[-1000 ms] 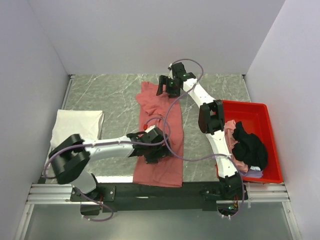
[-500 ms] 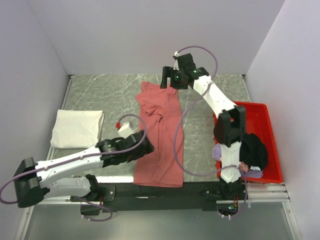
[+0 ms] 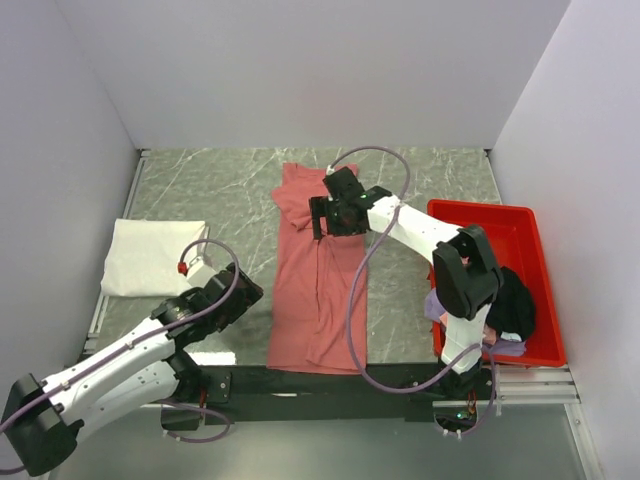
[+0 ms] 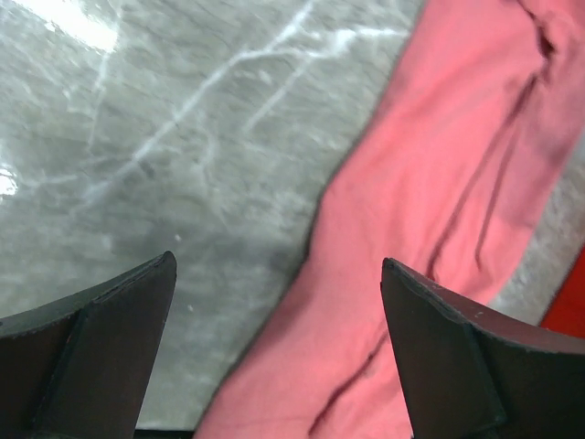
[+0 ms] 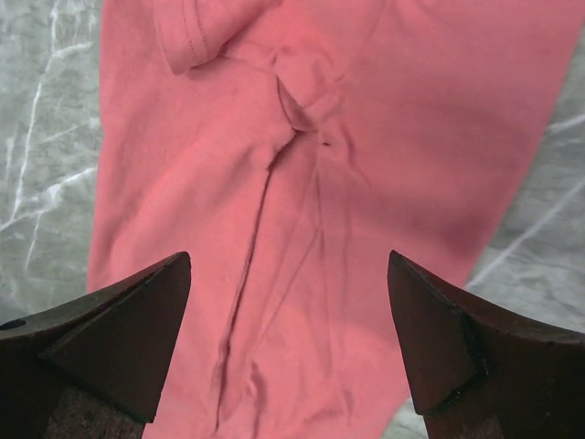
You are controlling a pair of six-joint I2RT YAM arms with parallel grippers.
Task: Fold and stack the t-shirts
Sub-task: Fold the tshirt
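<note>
Since the dusty red t-shirt [image 3: 318, 285] is laid flat as a long narrow strip down the centre of the overhead frame, the lengthwise folding is judged done and the crosswise fold not yet made. A puckered ridge of cloth is seen in its upper half, at the top centre of the right wrist view; smoothing is probably called for there.

- White t-shirt [image 3: 155, 257]: folded into a neat rectangle at the left of the frame, well apart from the red one, presumably set aside as the base of the stack.
- Black t-shirt [image 3: 515, 305]: heaped unfolded in the red tray [image 3: 520, 218] at the right edge, with a lavender piece [image 3: 507, 347] beneath it; these are judged to be awaiting their turn.
- Right gripper [image 3: 335, 213]: poised over the strip's upper part, jaws spread wide, nothing held; the wrinkle is framed between its fingers.
- Left gripper [image 4: 279, 265]: fingers parted and empty, held over the grey marbled table [image 3: 220, 190] just beside the strip's left edge, lower left of centre.
</note>
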